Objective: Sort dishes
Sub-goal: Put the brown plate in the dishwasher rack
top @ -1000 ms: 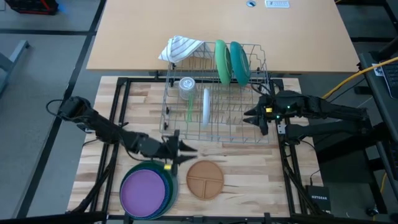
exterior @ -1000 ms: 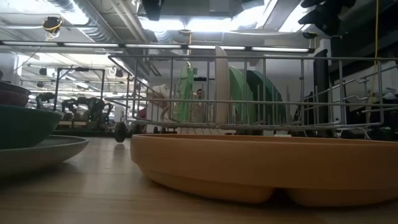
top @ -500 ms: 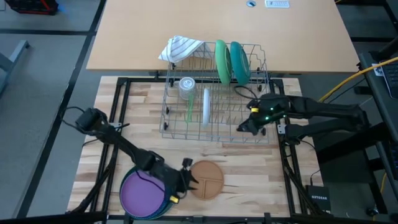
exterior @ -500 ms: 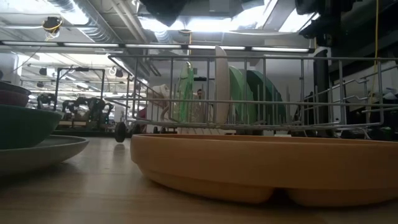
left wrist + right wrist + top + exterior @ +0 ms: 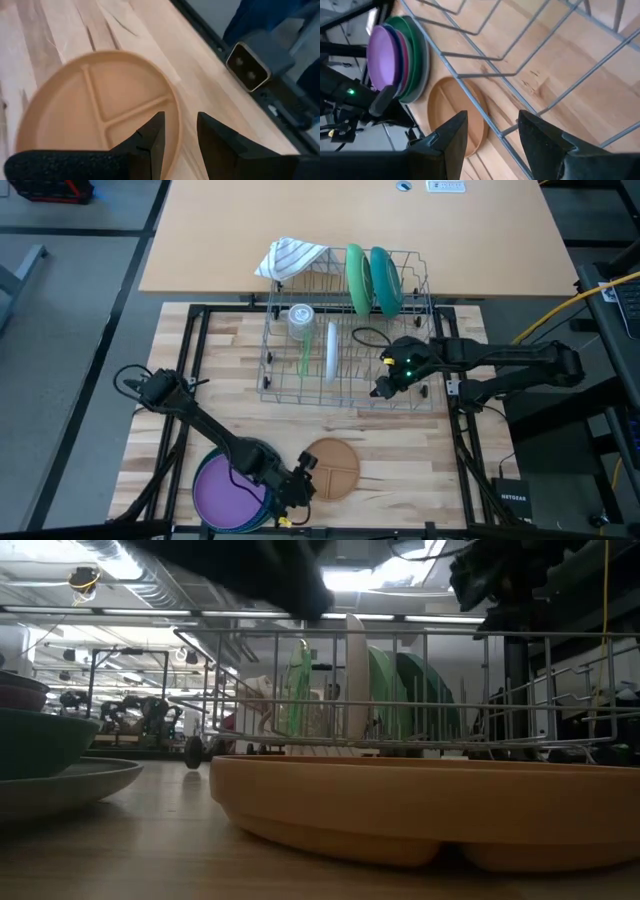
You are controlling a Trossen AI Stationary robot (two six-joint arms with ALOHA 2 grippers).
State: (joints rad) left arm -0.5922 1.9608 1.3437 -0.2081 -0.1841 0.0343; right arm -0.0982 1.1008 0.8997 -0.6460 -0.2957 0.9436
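Note:
A tan divided plate (image 5: pixel 334 468) lies flat on the wooden table near its front edge. To its left stands a stack of dishes (image 5: pixel 236 490) with a purple plate on top. My left gripper (image 5: pixel 307 473) is open and slants down at the tan plate's rim (image 5: pixel 176 117). One finger stands over the plate and the other outside the rim. A green plate (image 5: pixel 357 278), a teal plate (image 5: pixel 385 279) and a white plate (image 5: pixel 331 350) stand upright in the wire rack (image 5: pixel 400 395). My right gripper (image 5: pixel 379 388) hangs open over the rack's near right corner.
The rack also holds a clear glass (image 5: pixel 300 316), and a striped cloth (image 5: pixel 290 256) hangs over its far left corner. A black frame (image 5: pixel 200 330) runs around the table. Bare wood lies right of the tan plate (image 5: pixel 410 470).
My left gripper has swung toward the table's near edge and sunk, rolling its wrist, from beyond the stack to the tan plate's left rim. My right gripper has moved left and down over the rack's near right corner, rolling as it went. No dish has moved.

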